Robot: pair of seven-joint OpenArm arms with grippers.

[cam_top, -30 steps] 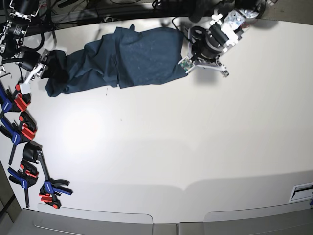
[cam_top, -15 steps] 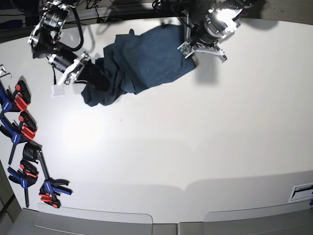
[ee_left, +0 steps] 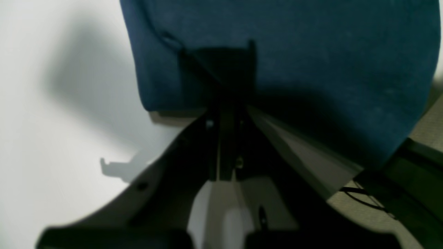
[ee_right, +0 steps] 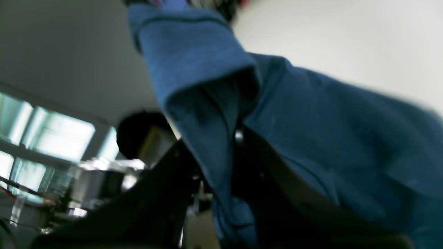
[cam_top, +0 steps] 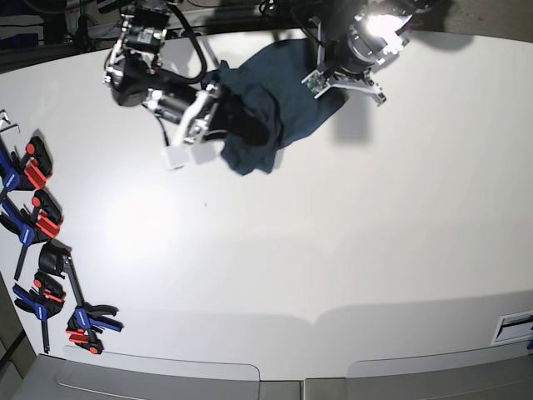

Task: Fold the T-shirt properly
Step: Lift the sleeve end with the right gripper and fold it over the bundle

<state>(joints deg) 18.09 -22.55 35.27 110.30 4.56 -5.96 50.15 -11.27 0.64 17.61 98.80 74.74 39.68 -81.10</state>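
Soft, matt teal-blue cotton T-shirt [cam_top: 275, 100], faintly linty and wrinkled, bunches between two matt black plastic grippers over a smooth, slightly glossy white table [cam_top: 333, 250]; glossy plastic clamps [cam_top: 42, 225] beside it.

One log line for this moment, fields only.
stage: mid-fold | left gripper: shut on T-shirt | right gripper: shut on T-shirt | shirt: bunched between arms

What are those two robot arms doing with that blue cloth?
They are folding a T-shirt on a white table. Each arm is pinching one end of it. The right gripper holds its end lifted above the table, close to the end that the left gripper grips near the far edge. The shirt hangs bunched up between them, not flat yet. Some clamps lie off to the side.
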